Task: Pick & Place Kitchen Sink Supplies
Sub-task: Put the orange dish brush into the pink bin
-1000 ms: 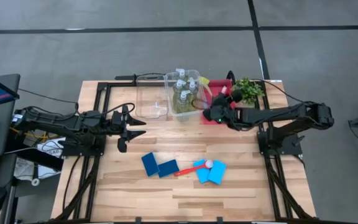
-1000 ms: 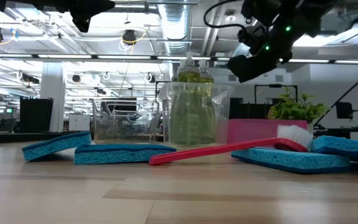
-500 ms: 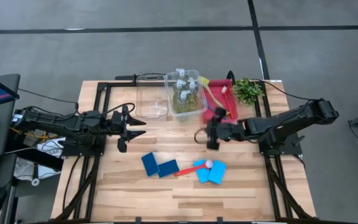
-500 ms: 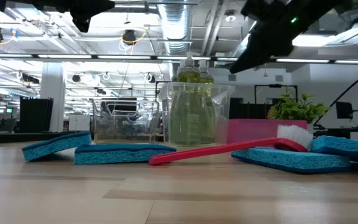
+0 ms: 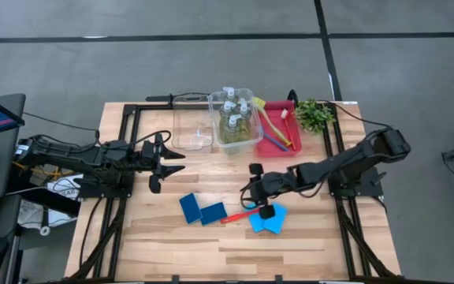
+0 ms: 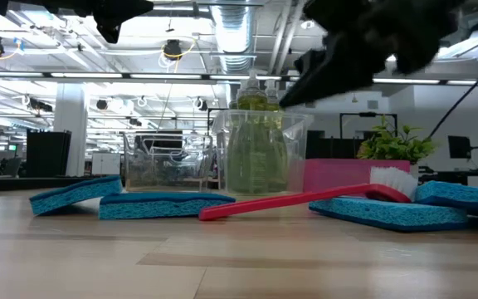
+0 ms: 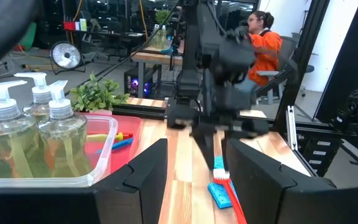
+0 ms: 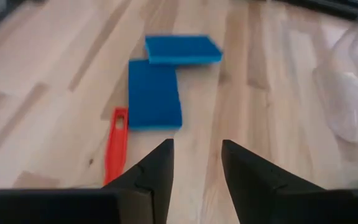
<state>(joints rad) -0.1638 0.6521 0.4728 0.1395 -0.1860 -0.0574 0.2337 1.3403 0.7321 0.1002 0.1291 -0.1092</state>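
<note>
A red brush (image 5: 237, 214) lies on the table by two pairs of blue sponges (image 5: 202, 211) (image 5: 268, 222), its head resting on the right pair. Its handle (image 8: 115, 146) and the left pair of sponges (image 8: 155, 93) show in the right wrist view. Several bottles of yellow-green liquid (image 5: 233, 118) stand in a clear bin. Three more brushes (image 5: 274, 130) lie in the red tray (image 5: 287, 106). My right gripper (image 5: 252, 191) hangs open above the table, just beyond the red brush, with nothing between its fingers (image 8: 156, 171). My left gripper (image 5: 169, 162) waits open above the table's left side.
An empty clear bin (image 5: 191, 122) stands left of the bin with the bottles. A small green plant (image 5: 315, 114) sits at the far right corner. Bare wood lies along the near edge and in the table's middle. A person sits in the room beyond the table.
My right gripper has swung from over the red tray toward the table's near edge and leftward, sinking a little and turning its wrist. It now hangs over the red brush and the right-hand sponges. Nothing on the table has moved.
</note>
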